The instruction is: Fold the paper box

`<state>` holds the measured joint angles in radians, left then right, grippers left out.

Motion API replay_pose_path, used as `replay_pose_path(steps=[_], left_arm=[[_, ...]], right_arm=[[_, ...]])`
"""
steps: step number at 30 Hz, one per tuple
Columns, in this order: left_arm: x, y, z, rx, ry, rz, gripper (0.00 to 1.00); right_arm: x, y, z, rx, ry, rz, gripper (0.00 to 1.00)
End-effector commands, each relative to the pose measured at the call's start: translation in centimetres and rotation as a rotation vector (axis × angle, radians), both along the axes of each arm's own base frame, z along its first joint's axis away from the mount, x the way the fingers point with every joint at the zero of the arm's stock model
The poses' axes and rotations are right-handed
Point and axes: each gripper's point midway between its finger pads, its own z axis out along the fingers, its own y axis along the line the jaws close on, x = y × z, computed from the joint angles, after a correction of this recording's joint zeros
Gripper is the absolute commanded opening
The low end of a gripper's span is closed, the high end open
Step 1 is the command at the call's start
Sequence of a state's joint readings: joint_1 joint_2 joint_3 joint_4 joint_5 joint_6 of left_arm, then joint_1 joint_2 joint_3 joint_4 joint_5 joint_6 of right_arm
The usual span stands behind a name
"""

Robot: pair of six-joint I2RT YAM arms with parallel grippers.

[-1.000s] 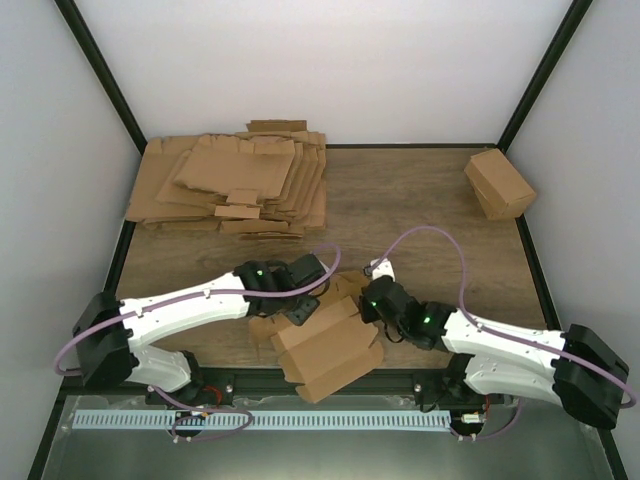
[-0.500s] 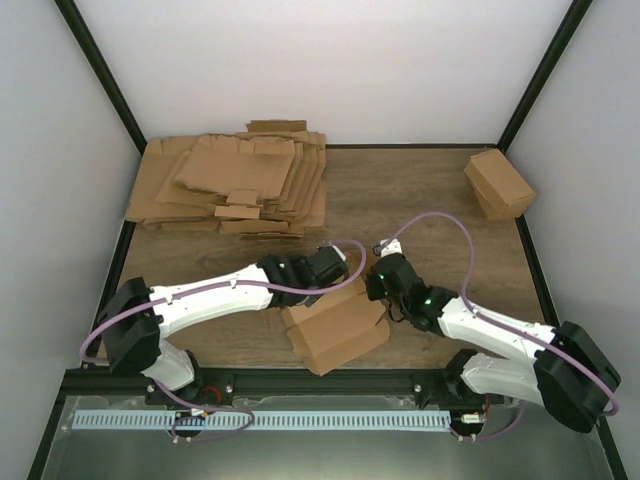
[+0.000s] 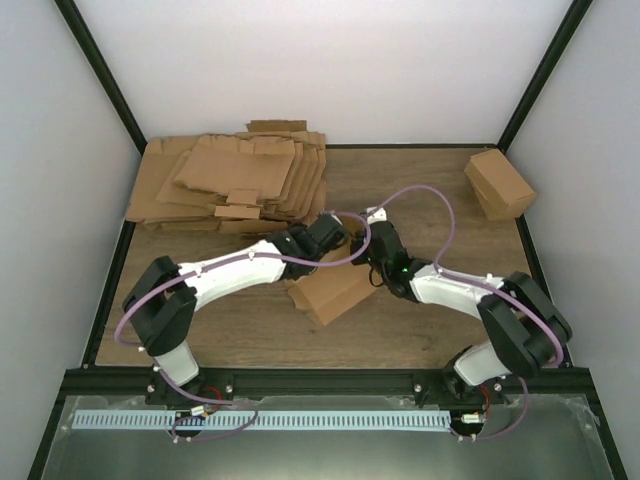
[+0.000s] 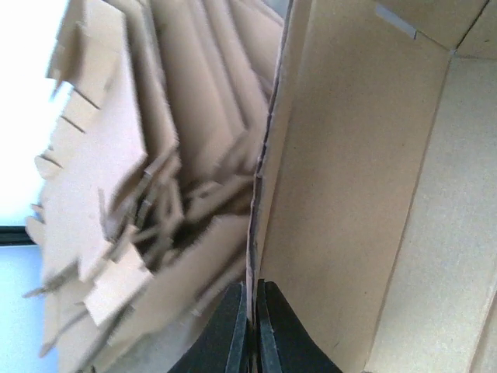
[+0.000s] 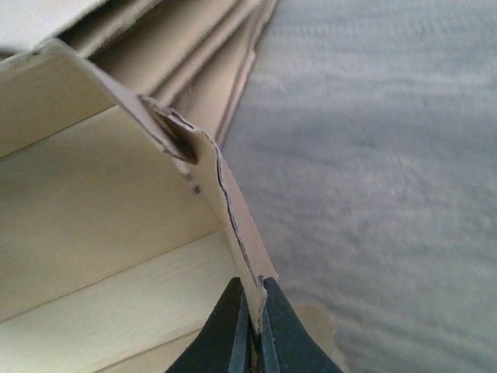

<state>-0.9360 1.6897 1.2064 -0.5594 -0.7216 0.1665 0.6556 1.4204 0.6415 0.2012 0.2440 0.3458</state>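
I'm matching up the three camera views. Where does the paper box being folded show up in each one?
Top external: paper box mid-picture, held from both sides.
Left wrist: its wall fills the right half, edge pinched in the left tool.
Right wrist: its inside fills the lower left, edge pinched in the right tool.
Shared landmark: pile of flat sheets, far left from above, left in left wrist, top in right wrist.

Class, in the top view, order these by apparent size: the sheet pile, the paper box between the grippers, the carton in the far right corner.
1. sheet pile.
2. paper box, even partly covered.
3. carton.
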Motion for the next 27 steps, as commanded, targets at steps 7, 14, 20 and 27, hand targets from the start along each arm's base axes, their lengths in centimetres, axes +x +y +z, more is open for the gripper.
replay_pose_path(steps=[7,14,20,27], left_arm=[[4.7,-0.3,0.0,0.057,-0.119,0.064,0.04],[4.0,-0.8,-2.2,0.117,-0.174,0.090,0.04],[3.3,-0.5,-2.9,0.163,-0.198,0.077,0.04],[2.9,-0.5,-3.0,0.227,-0.233,0.068,0.04]], right_arm=[[5.6,3.4,3.3,0.084,-0.099,0.031,0.01],[4.7,3.8,0.4,0.077,-0.003,0.055,0.01],[4.1,2.2,-2.8,0.105,0.071,0.030,0.01],[3.9,1.5,-3.2,0.120,0.052,0.071,0.01]])
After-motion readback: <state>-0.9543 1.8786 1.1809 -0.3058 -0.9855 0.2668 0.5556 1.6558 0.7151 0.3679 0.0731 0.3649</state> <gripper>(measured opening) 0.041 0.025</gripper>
